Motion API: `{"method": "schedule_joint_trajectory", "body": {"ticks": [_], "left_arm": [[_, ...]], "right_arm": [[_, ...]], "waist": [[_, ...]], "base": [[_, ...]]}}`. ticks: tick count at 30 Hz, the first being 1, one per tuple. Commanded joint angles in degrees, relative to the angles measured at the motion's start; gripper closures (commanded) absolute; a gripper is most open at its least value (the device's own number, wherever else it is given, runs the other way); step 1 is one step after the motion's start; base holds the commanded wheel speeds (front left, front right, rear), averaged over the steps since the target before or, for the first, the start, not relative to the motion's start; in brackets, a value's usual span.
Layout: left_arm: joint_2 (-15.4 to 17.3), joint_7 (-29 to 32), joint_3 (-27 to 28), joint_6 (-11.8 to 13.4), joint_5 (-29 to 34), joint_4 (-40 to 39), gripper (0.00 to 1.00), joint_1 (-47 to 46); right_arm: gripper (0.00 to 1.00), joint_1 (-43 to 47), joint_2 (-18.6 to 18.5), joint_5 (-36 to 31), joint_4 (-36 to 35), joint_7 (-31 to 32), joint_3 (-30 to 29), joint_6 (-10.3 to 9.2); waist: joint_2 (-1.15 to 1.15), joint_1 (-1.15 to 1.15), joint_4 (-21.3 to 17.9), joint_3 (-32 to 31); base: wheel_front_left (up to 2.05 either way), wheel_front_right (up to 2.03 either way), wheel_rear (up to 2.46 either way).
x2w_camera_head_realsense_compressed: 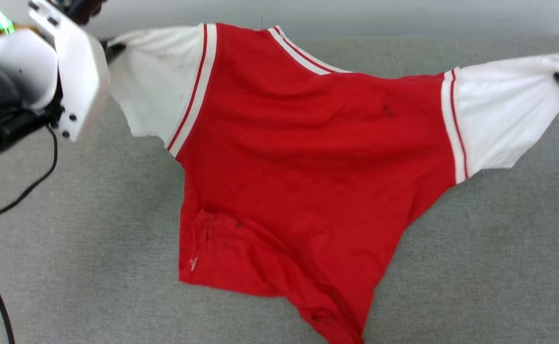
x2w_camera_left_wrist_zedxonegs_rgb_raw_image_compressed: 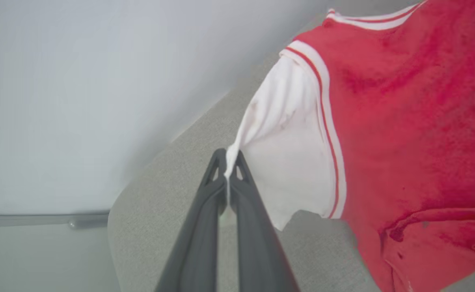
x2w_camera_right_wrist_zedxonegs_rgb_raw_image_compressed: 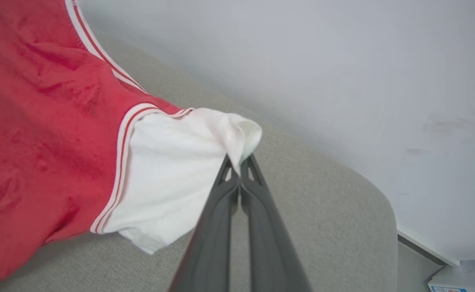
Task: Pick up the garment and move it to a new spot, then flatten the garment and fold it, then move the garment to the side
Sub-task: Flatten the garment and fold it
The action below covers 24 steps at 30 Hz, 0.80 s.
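Fingers [x2w_camera_left_wrist_zedxonegs_rgb_raw_image_compressed: 205,227] of the left gripper [x2w_camera_left_wrist_zedxonegs_rgb_raw_image_compressed: 226,162], long and dark, press together on a white cloth corner; the right gripper [x2w_camera_right_wrist_zedxonegs_rgb_raw_image_compressed: 239,164] pinches the opposite white corner likewise. Between them stretches the soft, wrinkled red jersey garment [x2w_camera_head_realsense_compressed: 308,157] with white-and-red striped trim, its tapered lower end sagging over the grey woven cushion [x2w_camera_head_realsense_compressed: 93,239] below.

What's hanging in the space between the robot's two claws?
The red shirt, spread out. The left gripper and right gripper each pinch a white sleeve tip; the head view shows the whole span.
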Motion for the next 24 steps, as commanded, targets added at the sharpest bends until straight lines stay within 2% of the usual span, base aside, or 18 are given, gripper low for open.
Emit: {"method": "schedule_joint_trajectory", "body": {"ticks": [1, 7, 12, 17, 24], "left_arm": [[-0.1, -1.2, 0.7, 0.2, 0.2, -0.9, 1.00, -2.3], [-2.5, -3.8, 2.1, 0.2, 1.7, -0.7, 1.00, -7.3], [-3.6, -5.0, 3.8, 0.2, 1.7, 1.5, 1.00, -11.0], [-5.9, -7.1, 6.0, 0.2, 3.1, 5.4, 1.00, -17.0], [-10.2, -12.5, 8.9, 0.9, 6.6, 12.1, 1.00, -26.3]], "right_arm": [[1.00, -2.2, -0.6, -0.6, -0.1, -0.8, -0.4, -0.04], [1.00, -9.4, -0.3, -2.1, 1.1, -1.2, -0.4, -0.04], [1.00, -17.2, 1.1, -4.3, 3.6, -0.6, 2.1, -0.04], [1.00, -29.5, 2.8, -6.9, 8.8, -0.5, 6.0, -0.04], [1.00, -47.0, 7.3, -11.2, 19.3, -3.5, 10.0, -0.05]], "waist": [[0.00, 0.00, 0.9, -1.9], [0.00, 0.00, 1.3, -2.6], [0.00, 0.00, 0.6, -1.5], [0.00, 0.00, 0.2, 1.6], [0.00, 0.00, 0.1, 7.7]], "base": [[0.00, 0.00, 0.00], [0.00, 0.00, 0.00], [0.00, 0.00, 0.00], [0.00, 0.00, 0.00], [0.00, 0.00, 0.00]]}}
